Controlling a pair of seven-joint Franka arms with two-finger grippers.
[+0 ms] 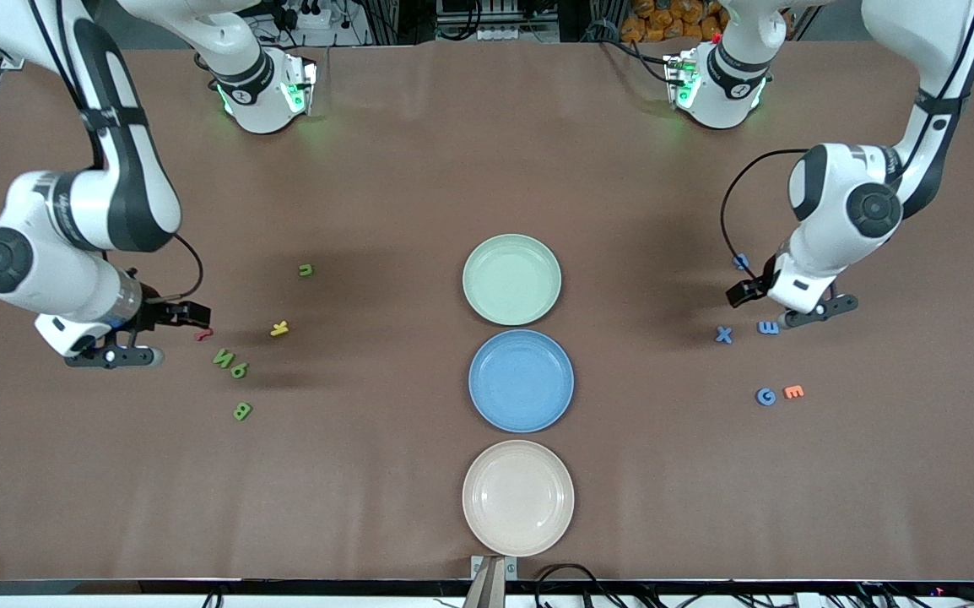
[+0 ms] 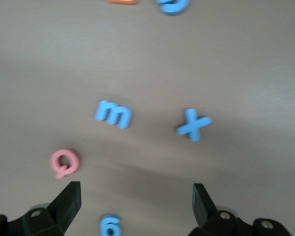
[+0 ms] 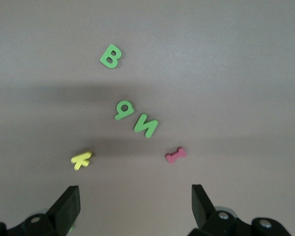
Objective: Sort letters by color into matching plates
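The letters lie in two loose clusters at either end of the brown table (image 1: 419, 169), none on a plate. Toward the right arm's end I read a green B (image 3: 110, 56), a green N (image 3: 146, 125), a green a-like letter (image 3: 124, 109), a yellow K (image 3: 81, 159) and a small red piece (image 3: 175, 155); another green letter (image 1: 306, 270) sits apart, nearer the bases. Toward the left arm's end I read a blue m (image 2: 113, 113), a blue X (image 2: 193, 124), a blue 6 (image 2: 109, 225), a pink Q (image 2: 65, 162), a blue G (image 1: 765, 396) and an orange E (image 1: 793, 391). The mint green plate (image 1: 511, 279), blue plate (image 1: 521, 381) and cream plate (image 1: 518, 497) line the middle, with open tabletop on both sides. The left gripper (image 2: 136, 206) and right gripper (image 3: 135, 206) each hover over their clusters, jaws spread wide, holding nothing.
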